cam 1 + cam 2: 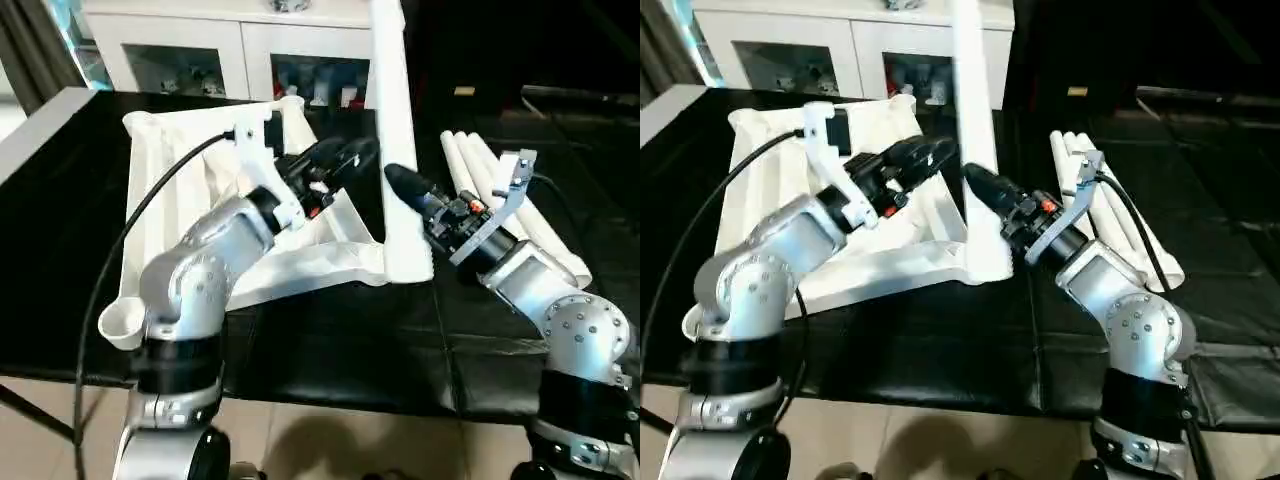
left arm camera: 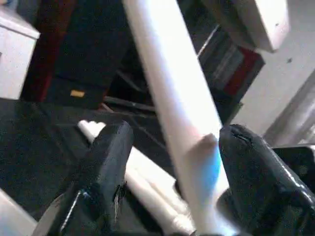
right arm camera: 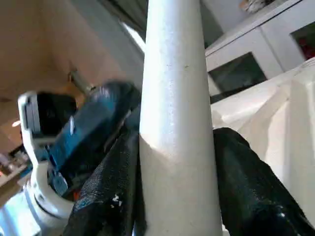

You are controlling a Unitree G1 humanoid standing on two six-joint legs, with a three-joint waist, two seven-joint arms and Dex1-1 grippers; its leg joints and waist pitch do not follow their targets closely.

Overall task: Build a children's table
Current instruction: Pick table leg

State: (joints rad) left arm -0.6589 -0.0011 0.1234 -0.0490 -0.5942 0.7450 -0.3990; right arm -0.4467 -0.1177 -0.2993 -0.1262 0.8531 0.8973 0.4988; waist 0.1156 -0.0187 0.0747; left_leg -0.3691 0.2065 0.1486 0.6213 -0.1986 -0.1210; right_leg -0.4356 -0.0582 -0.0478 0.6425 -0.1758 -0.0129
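fingers: right gripper (image 3: 174, 196) is pinching the upright leg (image 1: 395, 150) low on its shaft; left gripper (image 2: 170, 172) is spread just short of the same leg
leg axis: standing near vertical, foot sitting at the near corner socket of the children's table top (image 1: 180, 200), which is lying ribbed side up
nearer arm: right, already gripping
spare legs (image 1: 500, 190): lying beside the right arm on the black tabletop (image 1: 330, 340)
room: open above; cabinet (image 1: 220, 40) standing behind
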